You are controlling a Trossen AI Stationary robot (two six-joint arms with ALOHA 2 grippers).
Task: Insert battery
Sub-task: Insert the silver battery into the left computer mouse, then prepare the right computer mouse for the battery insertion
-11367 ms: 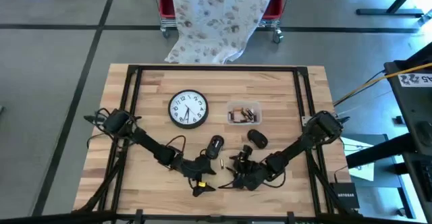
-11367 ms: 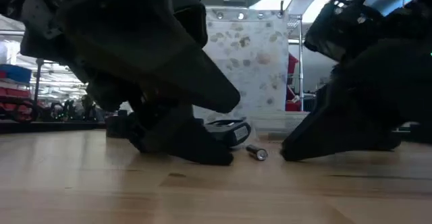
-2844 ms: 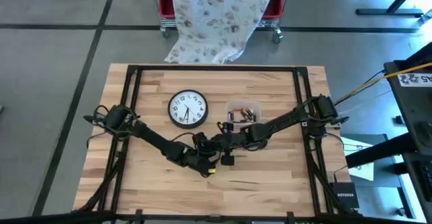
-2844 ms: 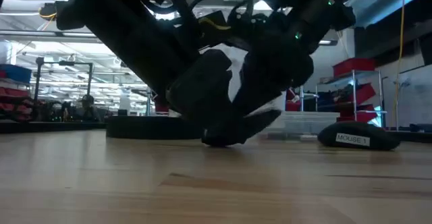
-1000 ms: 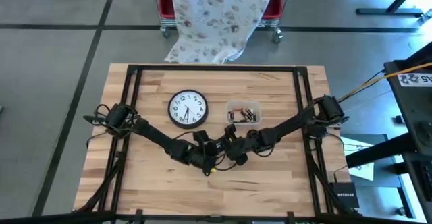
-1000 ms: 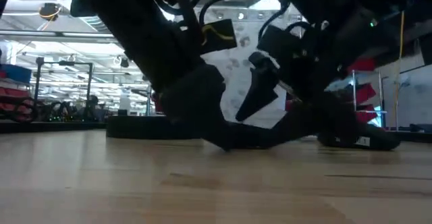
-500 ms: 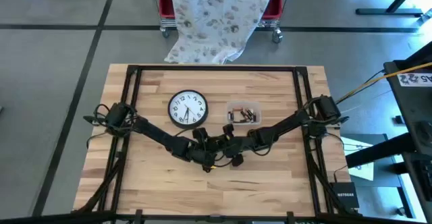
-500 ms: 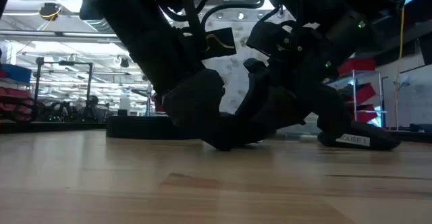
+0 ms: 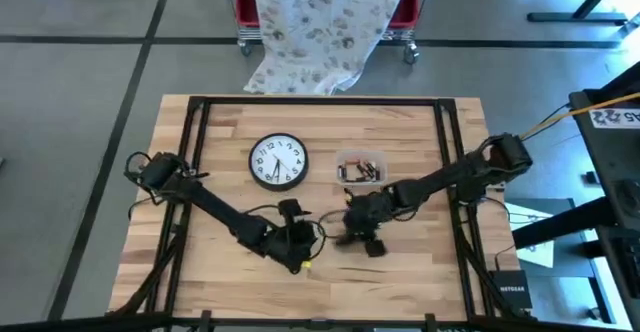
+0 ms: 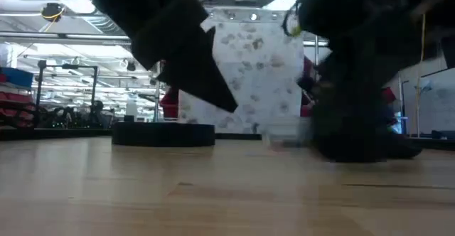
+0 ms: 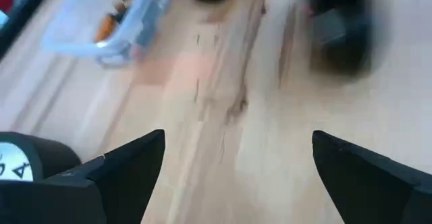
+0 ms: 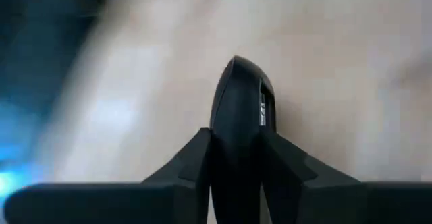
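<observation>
On the wooden table (image 9: 400,122), seen from above, the left gripper (image 9: 292,244) hangs low at centre-left of the frame, its 2 fingers spread wide with nothing between them. Above it lies the wall clock (image 9: 277,162); right of that, the clear tray of batteries (image 9: 361,168). Lower centre-right, the right gripper (image 9: 362,234) is clamped on a dark computer mouse (image 12: 237,109), its fingers pressed against both flanks. No loose battery shows near either claw. The step looks like handling the mouse; next, it seems, the right claw will set it down on the table and let go.
</observation>
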